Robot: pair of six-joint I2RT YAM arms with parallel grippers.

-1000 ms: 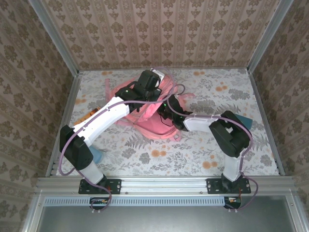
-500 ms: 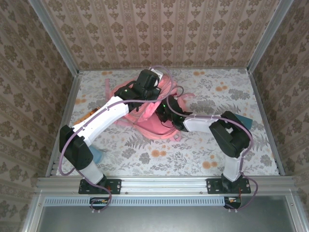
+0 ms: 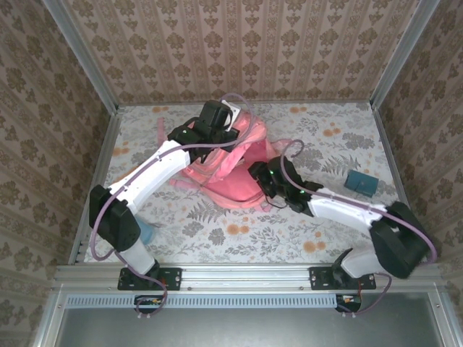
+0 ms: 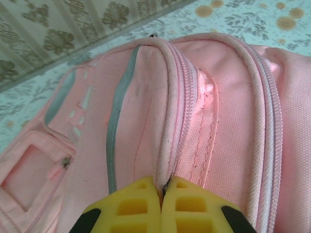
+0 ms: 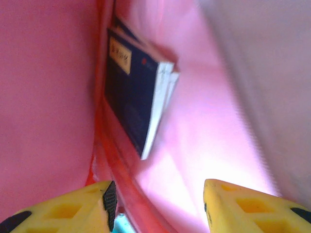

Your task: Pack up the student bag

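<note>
right hand pulled back, now open at student bag mouth (left hand clamped on rim).

Soft, even light falls on the large pink fabric backpack, casting faint shadows beside it. Close up, it is sharp with mild glare. Inside it, the flat dark-blue booklet appears blurred amid a saturated pink glow.
</note>
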